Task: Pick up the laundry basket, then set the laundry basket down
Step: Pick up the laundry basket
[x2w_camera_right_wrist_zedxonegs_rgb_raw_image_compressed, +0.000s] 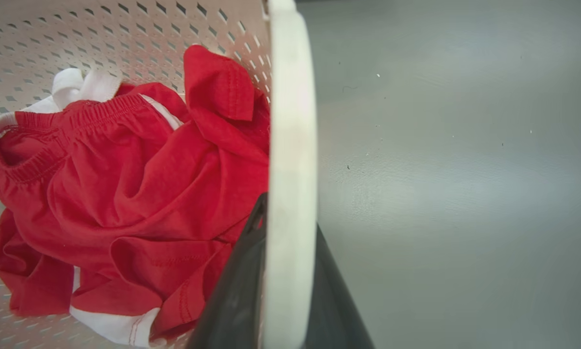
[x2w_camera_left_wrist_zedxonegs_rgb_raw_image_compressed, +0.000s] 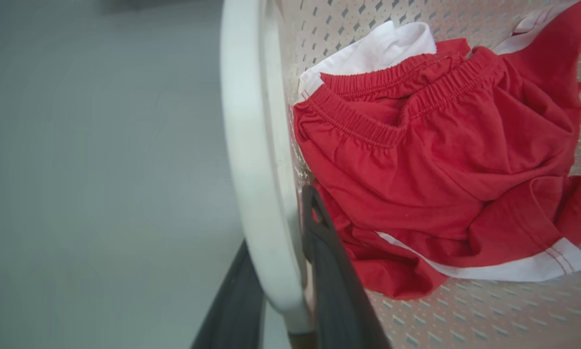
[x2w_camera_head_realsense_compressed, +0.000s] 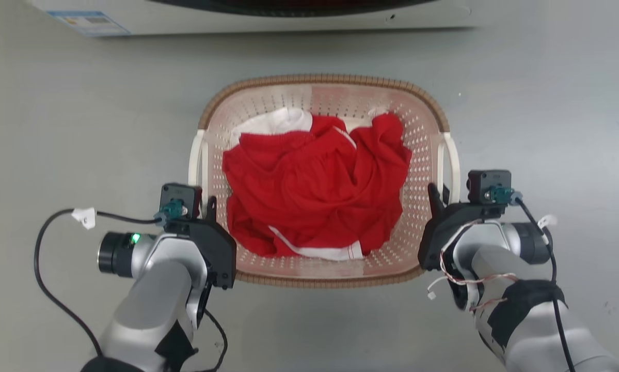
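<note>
1. Left tool (x2w_camera_head_realsense_compressed: 206,205) (x2w_camera_left_wrist_zedxonegs_rgb_raw_image_compressed: 278,228) grips the left white handle (x2w_camera_head_realsense_compressed: 196,155) (x2w_camera_left_wrist_zedxonegs_rgb_raw_image_compressed: 246,145) of the laundry basket (x2w_camera_head_realsense_compressed: 324,79). One dark finger (x2w_camera_left_wrist_zedxonegs_rgb_raw_image_compressed: 326,271) is inside the basket against the handle and the other finger is on the outer side.
2. Right tool (x2w_camera_head_realsense_compressed: 440,199) (x2w_camera_right_wrist_zedxonegs_rgb_raw_image_compressed: 290,218) grips the right white handle (x2w_camera_head_realsense_compressed: 451,155) (x2w_camera_right_wrist_zedxonegs_rgb_raw_image_compressed: 292,121) in the same way, narrow around the bar, with one finger (x2w_camera_right_wrist_zedxonegs_rgb_raw_image_compressed: 242,291) on the basket side and one on the floor side.
3. The laundry basket sits in the middle of the head view, between the two tools, over the grey floor (x2w_camera_head_realsense_compressed: 82,129). I cannot tell whether it rests on the floor or is raised off it.
4. Red clothes (x2w_camera_head_realsense_compressed: 314,191) with white trim lie bunched in the basket, covering most of its perforated bottom.
5. A white appliance (x2w_camera_head_realsense_compressed: 237,18) runs along the top edge of the head view, well apart from the basket's far rim.
6. Both pale forearms come up from the lower corners of the head view, with black cables trailing from each wrist.
</note>
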`<state>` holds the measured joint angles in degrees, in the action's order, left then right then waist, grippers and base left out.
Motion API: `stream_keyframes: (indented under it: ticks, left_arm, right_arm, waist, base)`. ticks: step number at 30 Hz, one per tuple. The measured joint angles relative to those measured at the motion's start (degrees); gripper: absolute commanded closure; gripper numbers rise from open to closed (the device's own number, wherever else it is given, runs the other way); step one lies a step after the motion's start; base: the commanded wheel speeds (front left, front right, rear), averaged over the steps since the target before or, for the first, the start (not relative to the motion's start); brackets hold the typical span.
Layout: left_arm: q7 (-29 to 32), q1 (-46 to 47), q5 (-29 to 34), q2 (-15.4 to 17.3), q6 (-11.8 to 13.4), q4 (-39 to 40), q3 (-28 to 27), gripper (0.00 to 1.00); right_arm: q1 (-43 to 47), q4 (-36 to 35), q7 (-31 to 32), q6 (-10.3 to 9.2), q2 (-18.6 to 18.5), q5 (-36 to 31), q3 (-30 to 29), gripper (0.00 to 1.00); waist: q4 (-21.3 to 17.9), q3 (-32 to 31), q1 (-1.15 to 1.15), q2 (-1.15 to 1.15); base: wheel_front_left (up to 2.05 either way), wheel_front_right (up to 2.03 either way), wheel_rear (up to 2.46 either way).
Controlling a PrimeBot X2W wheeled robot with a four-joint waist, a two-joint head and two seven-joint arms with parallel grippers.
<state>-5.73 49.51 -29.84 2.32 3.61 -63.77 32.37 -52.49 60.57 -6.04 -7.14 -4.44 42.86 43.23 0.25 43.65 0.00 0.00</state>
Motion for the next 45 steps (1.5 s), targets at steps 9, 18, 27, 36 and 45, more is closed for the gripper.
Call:
stream_keyframes:
  ticks: [9,18,27,36,45]
  left_arm:
    - [0.10,-5.77,-3.52,-0.05,0.43,-0.19,2.35,1.00]
    - [1.36,-11.47,-6.47,-0.04,0.70,-0.68,5.01,1.00]
    - [3.91,-18.21,-9.36,0.07,0.94,-0.69,8.10,1.00]
    - [6.24,-22.97,-11.49,0.21,1.43,-0.64,10.35,1.00]
    - [8.25,-26.14,-13.33,0.27,1.47,-0.70,11.73,1.00]
  right_arm:
    - [5.83,0.27,0.96,-0.18,0.14,2.54,3.21,1.00]
    - [11.91,-0.10,2.83,-0.43,0.25,5.81,6.56,1.00]
    - [18.03,-0.18,6.09,-0.45,0.30,8.93,9.64,1.00]
    - [22.97,-0.53,9.35,-0.51,0.31,12.15,12.00,1.00]
    - [26.20,-0.47,12.11,-0.51,0.33,15.00,13.38,1.00]
  waist:
    - [-0.08,-6.73,0.00,0.00]
    - [-0.15,-14.10,-0.01,0.00]
    - [-0.40,-21.62,-0.01,-0.01]
    - [-0.56,-28.24,-0.02,-0.01]
    - [-0.57,-33.64,-0.01,-0.01]
  base:
    - [0.00,0.00,0.00]
    - [0.00,0.00,0.00]
    - [0.00,0.00,0.00]
    - [0.00,0.00,0.00]
    - [0.00,0.00,0.00]
